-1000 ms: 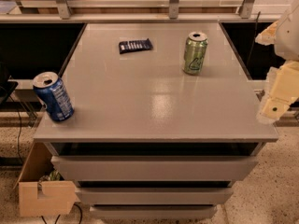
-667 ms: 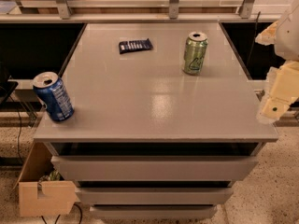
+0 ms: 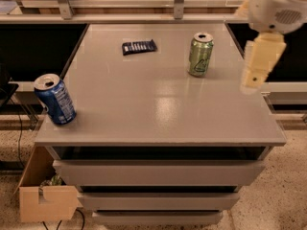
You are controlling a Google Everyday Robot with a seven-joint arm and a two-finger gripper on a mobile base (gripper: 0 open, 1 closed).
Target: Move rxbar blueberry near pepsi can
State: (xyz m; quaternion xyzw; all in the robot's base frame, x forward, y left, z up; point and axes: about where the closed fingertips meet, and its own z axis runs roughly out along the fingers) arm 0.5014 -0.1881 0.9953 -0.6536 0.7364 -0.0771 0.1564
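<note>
Judging from how things lie, the step in hand is the approach: the rxbar blueberry [image 3: 139,46] lies flat and untouched on the far part of the tabletop [image 3: 158,114], left of centre, so nothing of the carrying has been done yet. The gripper [image 3: 253,79] hangs above the right edge of the tabletop, pointing down, with nothing visibly in it. It is released, fully open.

The bar is well apart from the gripper, farther back and off to its left. The green can [image 3: 200,54] stands upright between the two, nearer the gripper, and is not part of the task.

The next move likely calls for a reach across and back that passes over or behind that can without clipping it. After that comes a descent onto the wrapper (a thin, flat thing, so the jaws would need to come almost down to the surface and straddle its narrow width).

The pepsi can [image 3: 55,99] stands upright at the front left corner, close to the edge and well apart from the bar. The later carry is therefore a long diagonal, and the bar must be set down without nudging the can off.
</note>
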